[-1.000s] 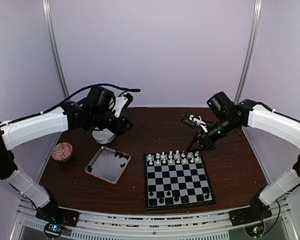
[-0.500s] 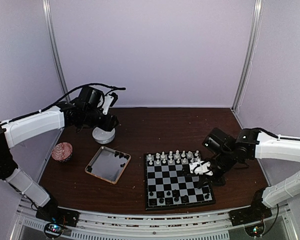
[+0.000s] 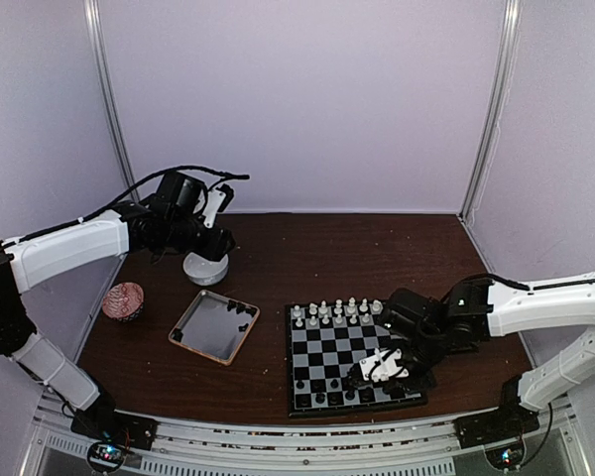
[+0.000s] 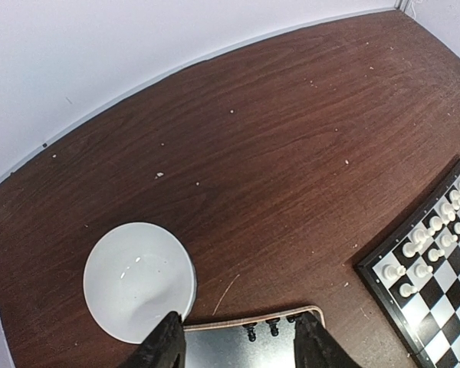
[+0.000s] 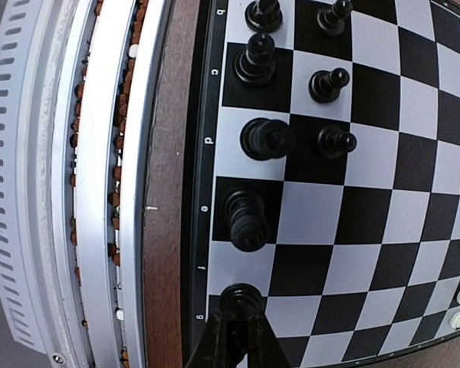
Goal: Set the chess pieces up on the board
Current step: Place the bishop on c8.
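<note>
Right claw (image 5: 241,323): pinching a black piece (image 5: 241,297), plain only in wrist view.
Left claw (image 4: 238,341): open, tray (image 4: 230,321) just beyond.

a dark brown wooden bench (image 3: 307,248) carries a black-and-grey checked square chessboard (image 3: 342,357) near right, a shallow wooden-rimmed square tray (image 3: 187,314) just left of it, a round white bowl (image 3: 205,270) behind, a pinkish ribbed round object (image 3: 124,300) far left, and scattered pale crumbs (image 4: 159,175).

Your right gripper (image 3: 369,373) sat low over the board's (image 3: 322,349) near right corner by the black pieces (image 3: 319,393). White pieces (image 3: 337,311) lined the far rows. Your left gripper (image 3: 218,247) hung above a white bowl (image 3: 204,270).
</note>
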Controlling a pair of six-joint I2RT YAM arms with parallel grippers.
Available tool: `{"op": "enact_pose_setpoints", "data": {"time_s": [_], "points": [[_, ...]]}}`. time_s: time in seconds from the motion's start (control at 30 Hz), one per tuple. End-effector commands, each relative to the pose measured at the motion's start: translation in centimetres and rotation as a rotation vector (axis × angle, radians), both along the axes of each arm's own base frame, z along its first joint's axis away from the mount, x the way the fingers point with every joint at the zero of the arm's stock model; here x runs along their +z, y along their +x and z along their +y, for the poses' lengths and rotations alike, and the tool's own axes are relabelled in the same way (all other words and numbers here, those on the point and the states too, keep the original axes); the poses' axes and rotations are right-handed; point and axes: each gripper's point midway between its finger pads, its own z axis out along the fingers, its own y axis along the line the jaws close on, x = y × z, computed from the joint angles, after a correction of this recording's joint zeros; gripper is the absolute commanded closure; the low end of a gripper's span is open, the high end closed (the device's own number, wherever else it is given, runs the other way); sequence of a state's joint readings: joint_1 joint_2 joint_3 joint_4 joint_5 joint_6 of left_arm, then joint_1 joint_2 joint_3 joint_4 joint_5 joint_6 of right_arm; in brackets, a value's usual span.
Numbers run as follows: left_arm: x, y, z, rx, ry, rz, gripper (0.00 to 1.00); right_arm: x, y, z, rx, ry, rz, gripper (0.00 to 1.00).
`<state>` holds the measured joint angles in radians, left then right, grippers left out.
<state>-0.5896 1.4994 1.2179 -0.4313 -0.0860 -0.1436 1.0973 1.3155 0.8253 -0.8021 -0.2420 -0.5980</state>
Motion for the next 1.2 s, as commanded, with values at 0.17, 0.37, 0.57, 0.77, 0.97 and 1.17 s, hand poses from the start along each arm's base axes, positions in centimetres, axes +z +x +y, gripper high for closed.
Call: {"op": "enact_pose_setpoints", "data": {"time_s": [0.17, 0.37, 0.57, 0.77, 0.97, 1.17], "points": [[0.6, 0.5, 0.0, 0.003, -0.014, -0.011, 0.50, -0.6, 0.3, 0.9, 0.010, -0.033, -0.020, 0.92], [0.5, 0.3, -0.4, -0.011, -0.022, 0.002, 0.50, -0.7, 0.5, 1.2, 0.007, -0.034, -0.021, 0.91], [0.3, 0.3, -0.4, -0.014, -0.022, 0.010, 0.50, -0.7, 0.4, 1.5, 0.008, -0.032, -0.010, 0.91], [0.2, 0.2, -0.6, -0.020, -0.022, 0.017, 0.50, -1.0, 0.3, 1.5, 0.008, -0.038, -0.004, 0.90], [0.1, 0.2, -0.6, -0.021, -0.022, 0.024, 0.51, -1.3, 0.5, 1.5, 0.001, -0.046, -0.011, 0.88], [-0.1, 0.2, -0.7, -0.024, -0.020, 0.031, 0.51, -1.2, 0.6, 1.7, -0.002, -0.039, -0.015, 0.85]]}}
